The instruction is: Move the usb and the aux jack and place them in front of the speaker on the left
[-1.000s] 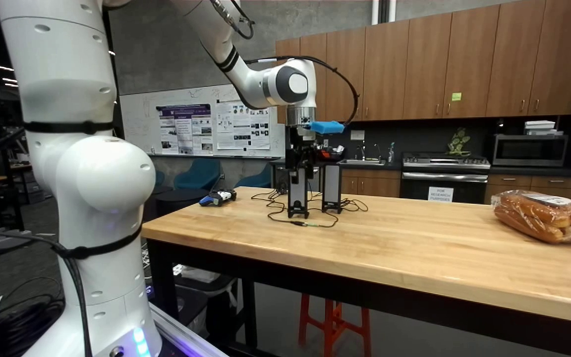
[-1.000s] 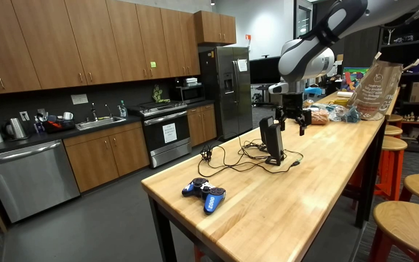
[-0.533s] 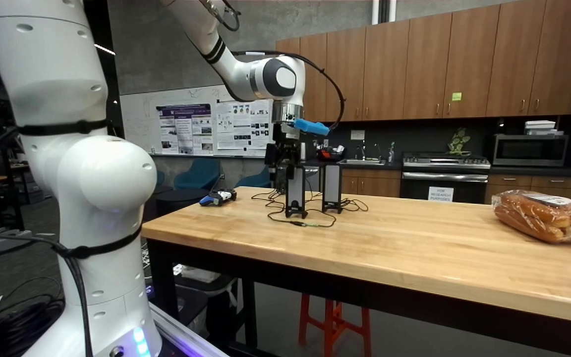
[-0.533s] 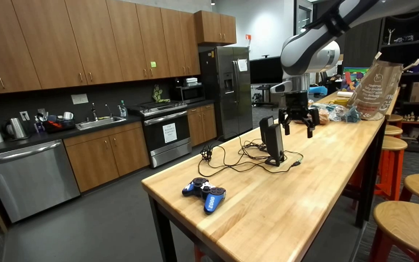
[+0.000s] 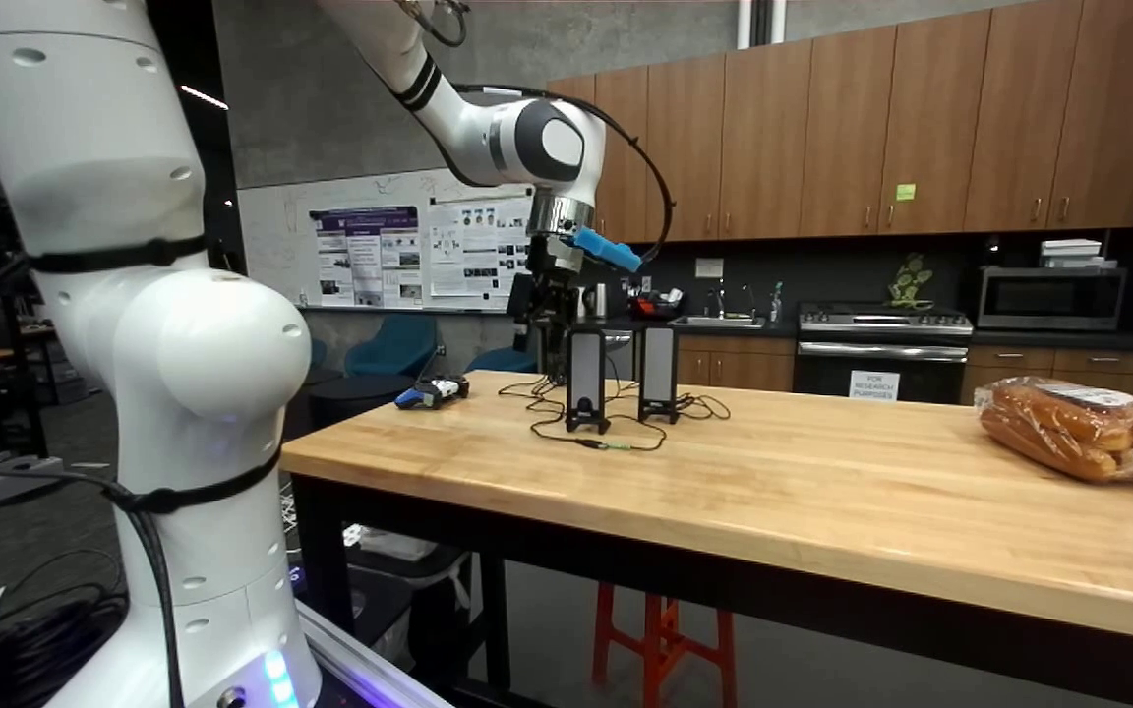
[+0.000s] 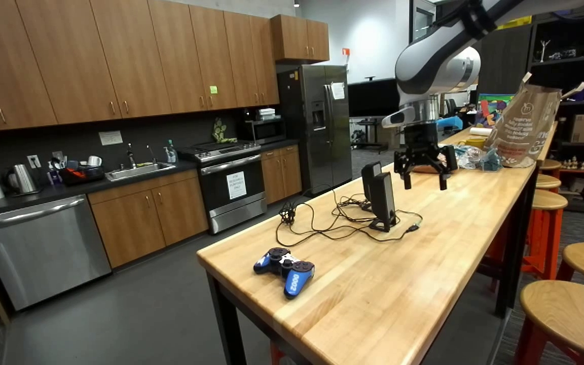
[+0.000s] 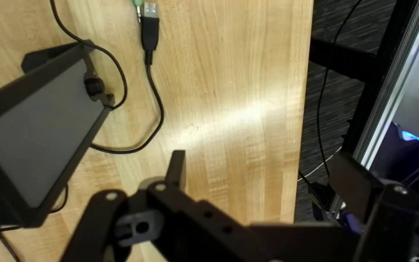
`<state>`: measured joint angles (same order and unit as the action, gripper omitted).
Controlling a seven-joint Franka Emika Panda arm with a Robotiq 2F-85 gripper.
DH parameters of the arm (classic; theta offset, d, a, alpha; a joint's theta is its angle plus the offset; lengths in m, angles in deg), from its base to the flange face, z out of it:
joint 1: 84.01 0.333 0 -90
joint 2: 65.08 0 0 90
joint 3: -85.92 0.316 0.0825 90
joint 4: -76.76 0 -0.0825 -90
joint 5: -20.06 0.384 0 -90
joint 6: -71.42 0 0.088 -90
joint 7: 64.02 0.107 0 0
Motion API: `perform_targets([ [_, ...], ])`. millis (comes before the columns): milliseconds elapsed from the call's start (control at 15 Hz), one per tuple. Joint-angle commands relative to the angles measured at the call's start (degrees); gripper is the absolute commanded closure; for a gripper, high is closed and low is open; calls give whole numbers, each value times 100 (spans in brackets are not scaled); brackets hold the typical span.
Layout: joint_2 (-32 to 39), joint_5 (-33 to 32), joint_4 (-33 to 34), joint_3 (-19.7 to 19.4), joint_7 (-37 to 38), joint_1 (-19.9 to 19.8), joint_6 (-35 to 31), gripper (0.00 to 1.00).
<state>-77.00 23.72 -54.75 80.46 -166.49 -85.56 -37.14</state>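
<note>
The gripper (image 6: 425,184) hangs spread; upper-left in the wrist view, near 1 speaker (image 7: 42,127), lie the USB plug (image 7: 150,32) and aux jack (image 7: 139,14), long axes across the closing line (handy, I think).

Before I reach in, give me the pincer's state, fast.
Pincer: open, nothing between its fingers; the USB plug lies on the table, ungripped.
</note>
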Motion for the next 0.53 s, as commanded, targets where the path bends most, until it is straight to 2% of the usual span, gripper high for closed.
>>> perform_targets([
  [0, -55, 202, -496, 43, -267, 177, -214, 0],
  [333, -63, 404, -1052, 194, -450, 415, -369, 0],
  [467, 49, 319, -942, 204, -322, 402, -244, 0],
])
